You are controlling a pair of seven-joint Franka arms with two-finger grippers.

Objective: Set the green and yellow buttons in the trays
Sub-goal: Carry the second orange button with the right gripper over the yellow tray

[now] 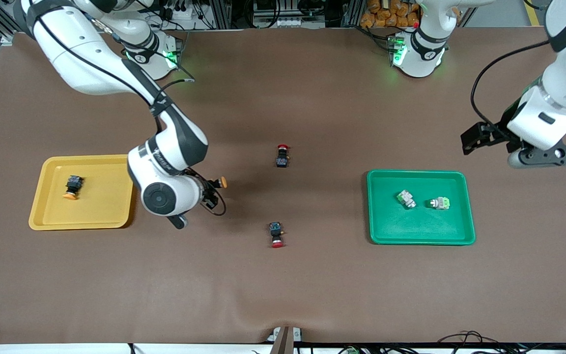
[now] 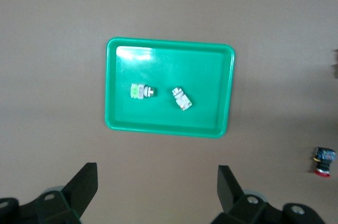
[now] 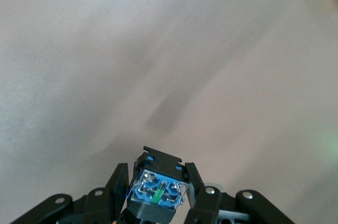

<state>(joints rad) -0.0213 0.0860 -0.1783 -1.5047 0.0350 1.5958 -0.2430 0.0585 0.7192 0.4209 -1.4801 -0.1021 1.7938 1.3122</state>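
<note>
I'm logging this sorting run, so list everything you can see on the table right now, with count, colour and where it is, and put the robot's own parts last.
yellow tray: one, yellow, toward the right arm's end of the table.
green tray: one, green, toward the left arm's end.
yellow-capped buttons: two, black bodies, orange-yellow caps; one in the yellow tray, one held by the right gripper.
green buttons: two, pale grey-white and green, and, apart in the green tray.
red-capped buttons: two, black bodies, mid-table; one farther from the front camera, one nearer.
right gripper: shut on a button, over bare table beside the yellow tray.
left gripper: open, empty, moving high up beyond the green tray's far edge.
</note>
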